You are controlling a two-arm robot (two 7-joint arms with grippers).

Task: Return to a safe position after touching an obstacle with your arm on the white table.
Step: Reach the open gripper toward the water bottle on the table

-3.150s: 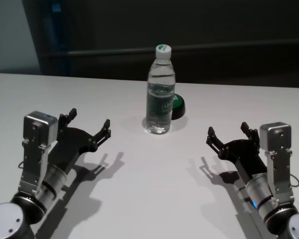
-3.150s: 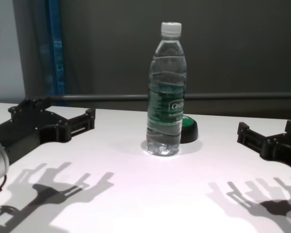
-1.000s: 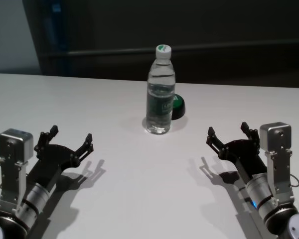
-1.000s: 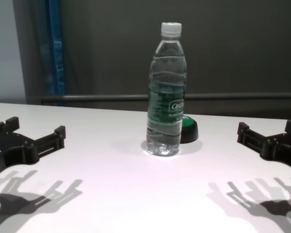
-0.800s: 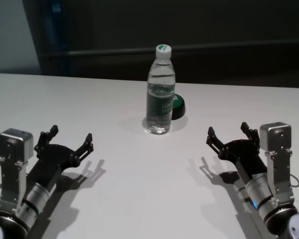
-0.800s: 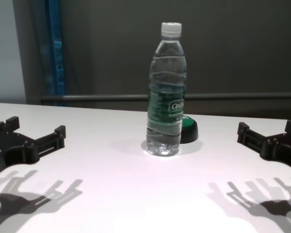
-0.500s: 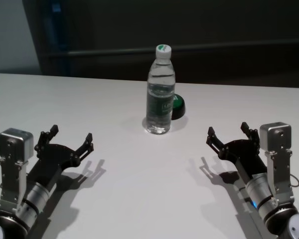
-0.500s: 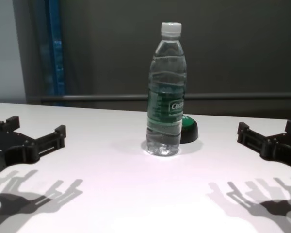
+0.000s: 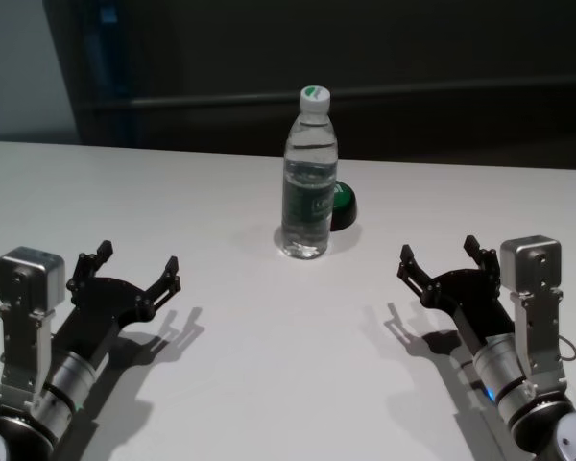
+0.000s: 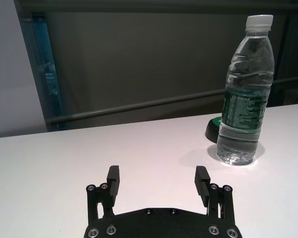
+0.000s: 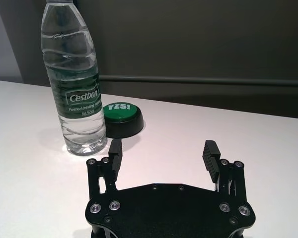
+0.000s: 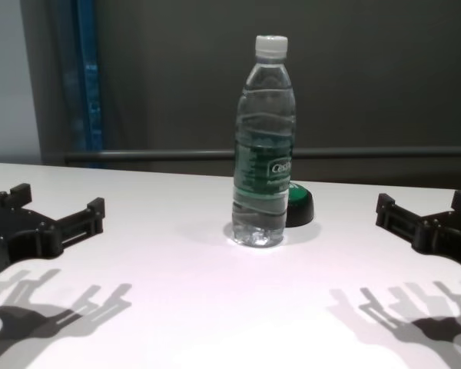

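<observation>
A: Bottle (image 9: 309, 182) position?

B: Upright on the table (image 9: 269, 375), mid-width and toward the far side. White cap on, green label facing the robot. Nothing touches it.

A: Anything beside it?

B: A green button (image 9: 341, 206) on a black base, just behind the bottle on its right, close to the bottle's foot. The right wrist view reads "YES!" on its top.

A: Left gripper (image 9: 134, 267)?

B: Low over the near left part of the table, well apart from the bottle. Fingers spread wide, nothing between them; the left wrist view shows both pads (image 10: 112, 181) with bare table in the gap.

A: Right gripper (image 9: 440, 257)?

B: Near right side, mirrored pose, also well clear of the bottle. Fingers apart, holding nothing. Its wrist view shows the bottle and button ahead of the fingertips, off to one side.

A: Shadows?

B: Both grippers cast finger shadows on the table below them.
</observation>
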